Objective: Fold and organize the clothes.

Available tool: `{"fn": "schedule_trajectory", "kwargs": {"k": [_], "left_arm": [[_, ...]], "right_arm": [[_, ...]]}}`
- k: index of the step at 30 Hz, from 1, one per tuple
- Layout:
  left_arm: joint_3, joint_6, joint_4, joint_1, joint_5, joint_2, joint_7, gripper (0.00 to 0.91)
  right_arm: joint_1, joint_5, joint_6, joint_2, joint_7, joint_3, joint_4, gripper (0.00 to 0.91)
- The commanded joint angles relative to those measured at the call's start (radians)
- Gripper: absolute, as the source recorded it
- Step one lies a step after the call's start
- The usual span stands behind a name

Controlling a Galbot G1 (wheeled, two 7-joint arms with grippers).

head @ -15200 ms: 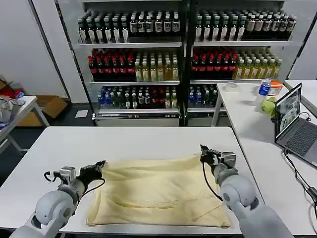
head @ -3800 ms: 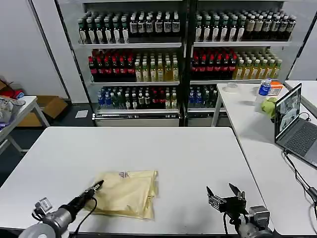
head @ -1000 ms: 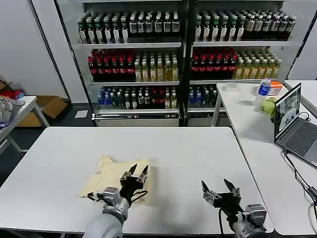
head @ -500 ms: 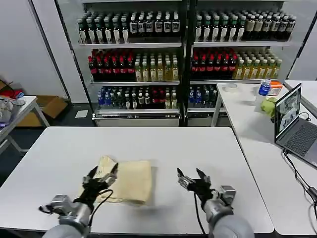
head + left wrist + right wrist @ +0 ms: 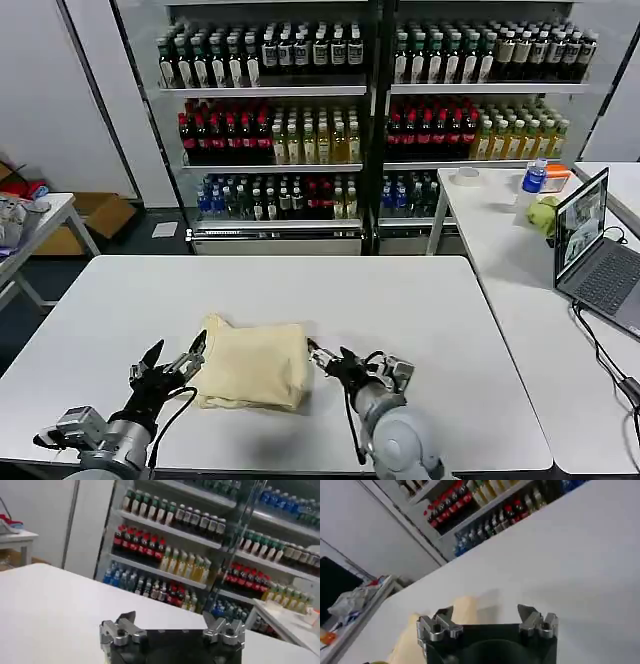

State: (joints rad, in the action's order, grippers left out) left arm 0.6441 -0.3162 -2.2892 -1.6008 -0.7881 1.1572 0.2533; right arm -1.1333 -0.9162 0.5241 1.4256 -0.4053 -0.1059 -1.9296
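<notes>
The clothes [image 5: 252, 362], a pale cream-yellow garment, lie folded into a compact rectangle on the white table [image 5: 420, 300], near its front middle. My left gripper [image 5: 172, 362] is open just beside the garment's left edge, holding nothing. My right gripper [image 5: 330, 357] is open at the garment's right edge, its fingers pointing toward the fabric, also holding nothing. In the right wrist view the clothes [image 5: 464, 608] show beyond the spread jaws of the right gripper [image 5: 485, 614]. In the left wrist view the left gripper [image 5: 172, 622] stands open over bare table.
Shelves of bottles [image 5: 330, 110] fill the back wall. A second white table [image 5: 500, 230] on the right carries a laptop [image 5: 595, 250] and a bottle. A small side table [image 5: 30, 230] with a greyish cloth pile stands at the far left.
The garment went from spread out to a folded rectangle. In the last half second my left gripper drew back off its left side and my right gripper moved left up to its right edge.
</notes>
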Motion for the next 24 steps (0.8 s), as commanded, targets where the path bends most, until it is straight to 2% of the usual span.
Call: {"fn": "schedule_trajectory", "kwargs": {"k": [1, 11, 12, 13, 14, 15, 19, 24], "left_arm": [[0.049, 0.005, -0.022, -0.033, -0.018, 0.002, -0.004, 0.907], [0.049, 0.005, -0.032, -0.041, -0.017, 0.011, -0.003, 0.907], [0.049, 0.005, -0.032, -0.041, -0.017, 0.011, -0.003, 0.907], [0.047, 0.005, -0.033, -0.042, -0.015, 0.012, -0.003, 0.907], [0.046, 0.005, -0.033, -0.042, -0.015, 0.012, -0.003, 0.907], [0.046, 0.005, -0.033, -0.042, -0.015, 0.012, -0.003, 0.907], [0.046, 0.005, -0.035, -0.043, -0.016, 0.011, -0.002, 0.907], [0.047, 0.005, -0.036, -0.046, -0.017, 0.009, -0.001, 0.907]], "right_arm": [[0.055, -0.061, 0.003, 0.111, -0.016, 0.06, 0.111, 0.907], [0.063, -0.059, -0.001, 0.132, -0.023, 0.074, 0.134, 0.897], [0.063, -0.059, -0.002, 0.132, -0.027, 0.075, 0.134, 0.806], [0.064, -0.059, -0.003, 0.132, -0.033, 0.075, 0.137, 0.474], [0.064, -0.059, -0.004, 0.132, -0.035, 0.075, 0.139, 0.353], [0.064, -0.059, -0.006, 0.132, -0.036, 0.074, 0.141, 0.111], [0.061, -0.059, -0.016, 0.128, -0.038, 0.068, 0.141, 0.0], [0.061, -0.054, -0.023, 0.116, -0.037, 0.059, 0.142, 0.0]]}}
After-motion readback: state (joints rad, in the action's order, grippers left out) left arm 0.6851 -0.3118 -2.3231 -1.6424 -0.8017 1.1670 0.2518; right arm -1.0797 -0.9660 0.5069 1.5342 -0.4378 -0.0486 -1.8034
